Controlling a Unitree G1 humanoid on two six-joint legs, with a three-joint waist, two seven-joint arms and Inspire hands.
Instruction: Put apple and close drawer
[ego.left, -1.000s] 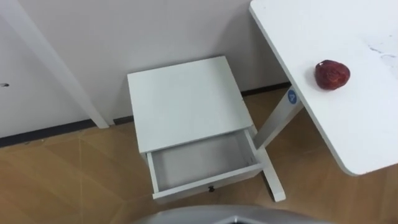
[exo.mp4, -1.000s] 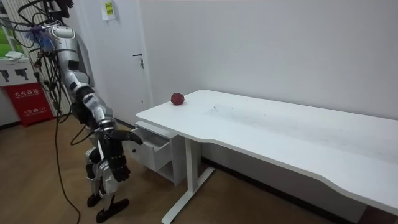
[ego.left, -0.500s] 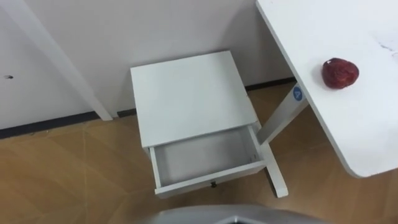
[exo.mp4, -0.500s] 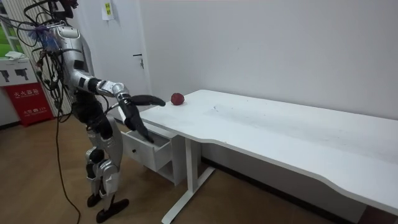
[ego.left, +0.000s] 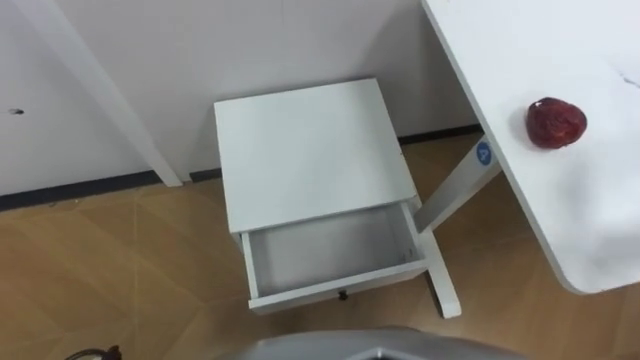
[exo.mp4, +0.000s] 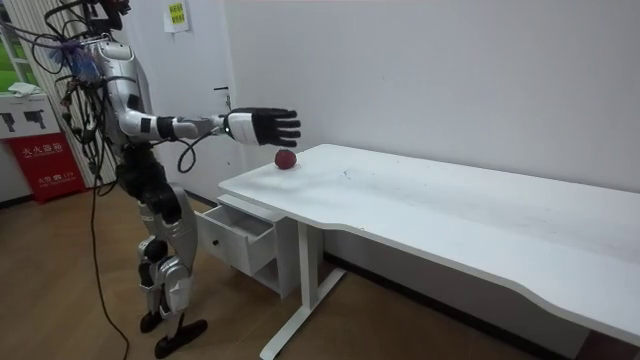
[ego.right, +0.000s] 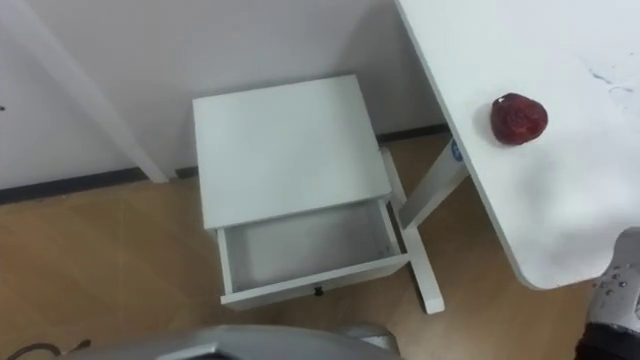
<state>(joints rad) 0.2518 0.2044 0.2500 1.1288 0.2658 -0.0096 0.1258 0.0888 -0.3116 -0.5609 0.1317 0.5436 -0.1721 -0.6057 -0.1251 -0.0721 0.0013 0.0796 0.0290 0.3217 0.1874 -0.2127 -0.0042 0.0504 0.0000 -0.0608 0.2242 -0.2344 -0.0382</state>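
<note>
Apple (ego.left: 557, 122) lies near the tabletop's (ego.left: 520, 50) end, well apart from the open drawer (ego.left: 330, 250). Probably firm, smooth, light and prone to rolling: best cupped around its middle. Right hand (exo.mp4: 262, 127) hovers beside it, fingers spread wide.

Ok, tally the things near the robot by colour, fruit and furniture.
Red: 1, apple
White: 2, table and cabinet, its drawer open
Total: 3

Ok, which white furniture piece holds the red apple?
The large white desk, dark red apple near its corner; the small white cabinet has the open drawer.
</note>
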